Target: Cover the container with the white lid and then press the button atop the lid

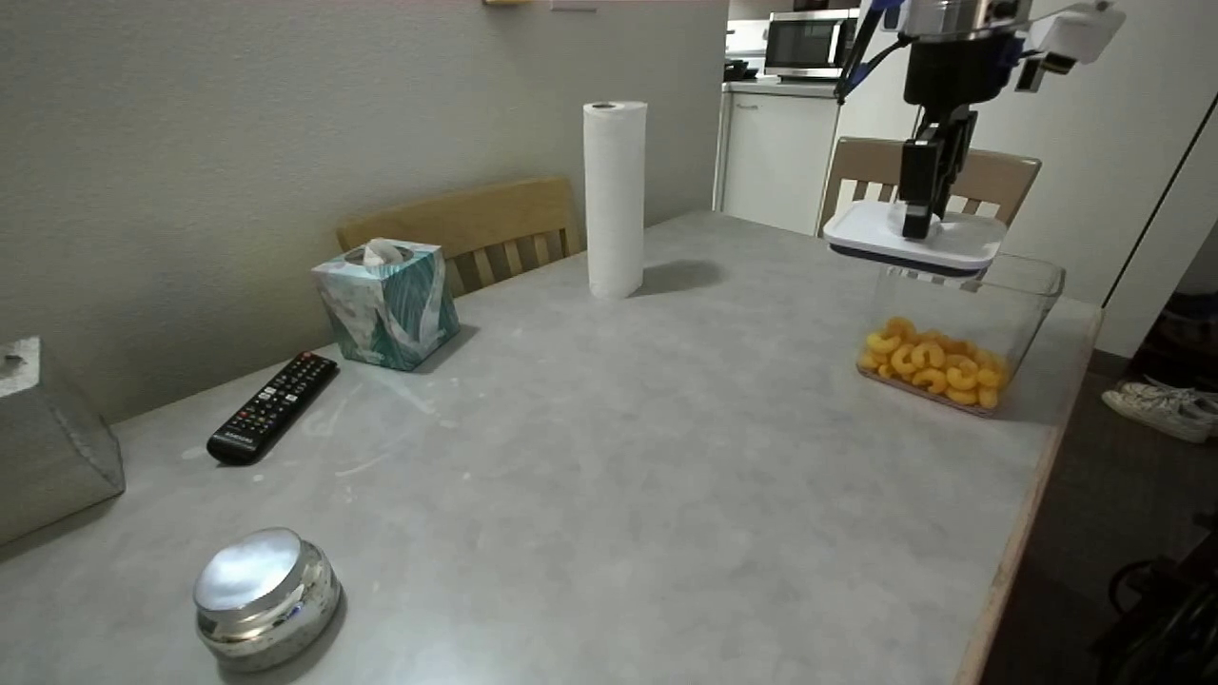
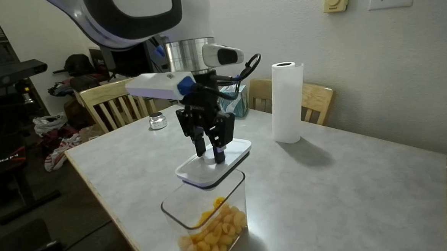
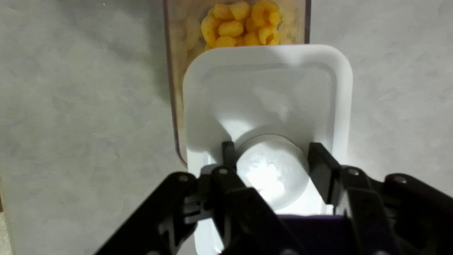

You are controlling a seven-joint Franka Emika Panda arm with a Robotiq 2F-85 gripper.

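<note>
The container (image 1: 1026,303) is a clear box with yellow-orange snack pieces (image 1: 937,366) in its lower part. It stands upright near the table edge and also shows in an exterior view (image 2: 183,230). My gripper (image 3: 268,157) is shut on the round button (image 3: 272,173) at the centre of the white lid (image 3: 265,85). The lid is held roughly level above the container's rim, apart from it. In one exterior view the lid (image 2: 195,172) is offset to one side of the opening. In the wrist view it hides part of the container (image 3: 172,81).
A paper towel roll (image 1: 615,200) stands near the wall side of the grey table (image 1: 609,457). A tissue box (image 1: 390,304), a black remote (image 1: 273,407), a shiny round metal jar (image 1: 266,599) and a grey box (image 1: 52,447) lie further along. Chairs (image 2: 115,100) stand around the table.
</note>
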